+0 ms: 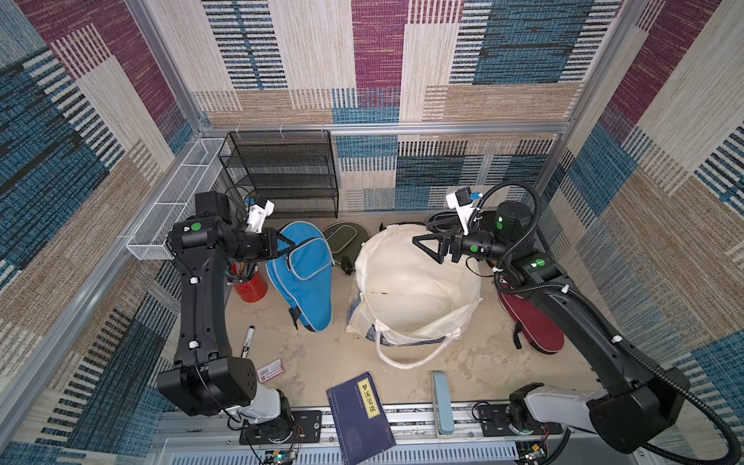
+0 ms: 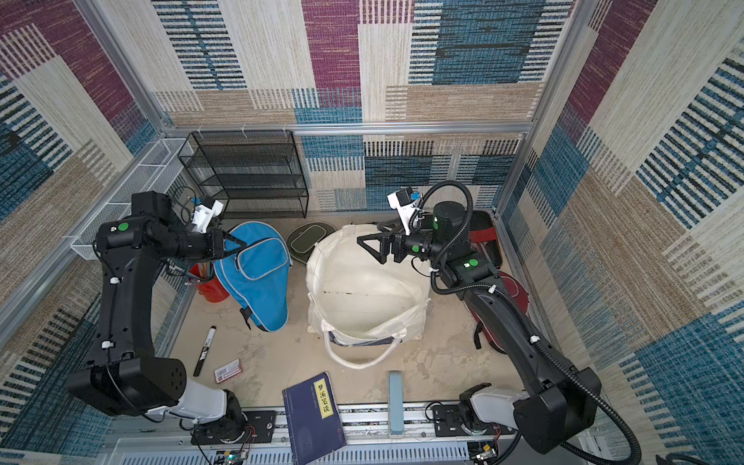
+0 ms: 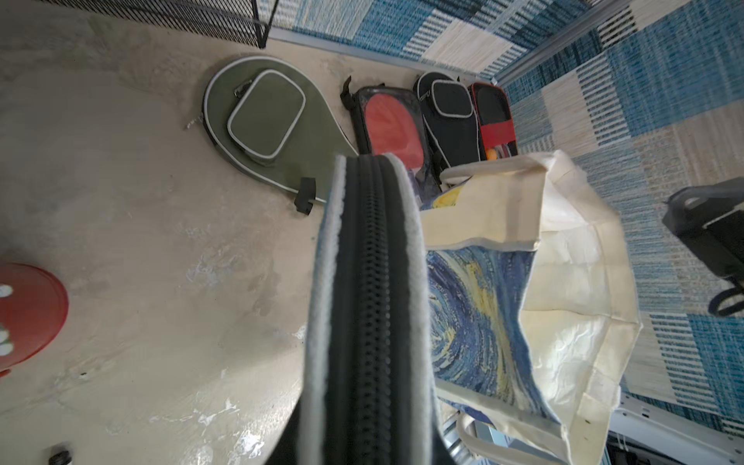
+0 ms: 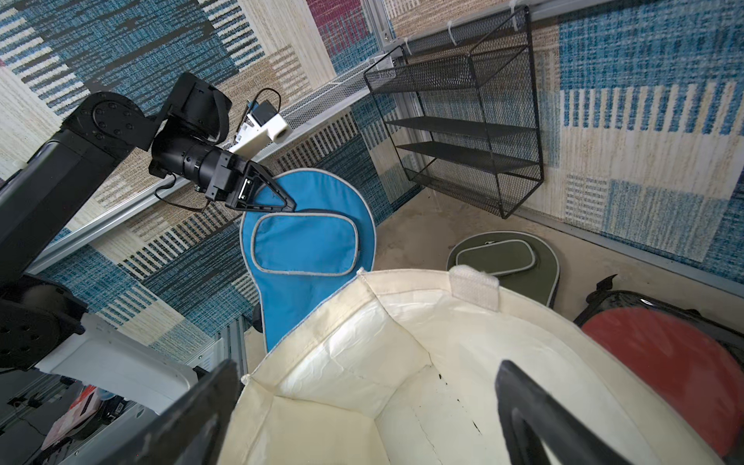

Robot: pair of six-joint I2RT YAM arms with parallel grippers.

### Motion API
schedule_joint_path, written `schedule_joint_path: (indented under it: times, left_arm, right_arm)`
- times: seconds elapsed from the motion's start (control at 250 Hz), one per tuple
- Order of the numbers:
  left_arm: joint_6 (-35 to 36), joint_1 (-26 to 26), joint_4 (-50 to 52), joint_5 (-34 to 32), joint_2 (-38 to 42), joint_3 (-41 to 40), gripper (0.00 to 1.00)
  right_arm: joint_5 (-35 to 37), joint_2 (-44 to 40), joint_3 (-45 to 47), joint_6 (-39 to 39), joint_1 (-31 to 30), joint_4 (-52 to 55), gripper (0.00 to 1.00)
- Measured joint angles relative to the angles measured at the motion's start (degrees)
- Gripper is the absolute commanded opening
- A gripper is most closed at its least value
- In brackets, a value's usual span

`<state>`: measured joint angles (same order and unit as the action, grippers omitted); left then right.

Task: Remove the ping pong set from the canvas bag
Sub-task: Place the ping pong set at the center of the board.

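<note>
blue case point(image 1: 300, 277) hanging upright, handle down

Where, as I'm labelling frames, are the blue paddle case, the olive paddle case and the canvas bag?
blue paddle case point(image 1: 304, 259): in a top view, on its front pocket.
olive paddle case point(image 3: 265, 113): left wrist view, on its zipped pocket.
canvas bag point(image 1: 410, 277): in a top view, on its cream inner wall.

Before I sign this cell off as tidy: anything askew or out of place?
The dark blue book lies crooked, overhanging the front of the table onto the rail. The blue case dangles from the left gripper.
</note>
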<state>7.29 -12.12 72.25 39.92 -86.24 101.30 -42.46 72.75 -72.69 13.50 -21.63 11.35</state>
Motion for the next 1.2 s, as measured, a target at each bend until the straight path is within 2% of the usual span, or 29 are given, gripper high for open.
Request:
schedule_joint_path:
  times: [0.184,0.608,1.2]
  left_arm:
    - [0.22,2.86,-2.84,-2.47,-2.05,-5.22,0.0]
    - [-0.07,7.78,-8.9,-8.61,-11.45,-8.52,0.0]
    - [-1.16,9.14,-10.25,-12.55,-16.02,-12.76,0.0]
  right_arm:
    - [-0.55,0.35,0.22,0.33,0.02,-0.11,0.99]
    - [-0.46,0.42,1.09,0.63,0.02,-0.37,0.99]
    - [-0.44,1.97,1.09,0.61,0.33,-0.33,0.99]
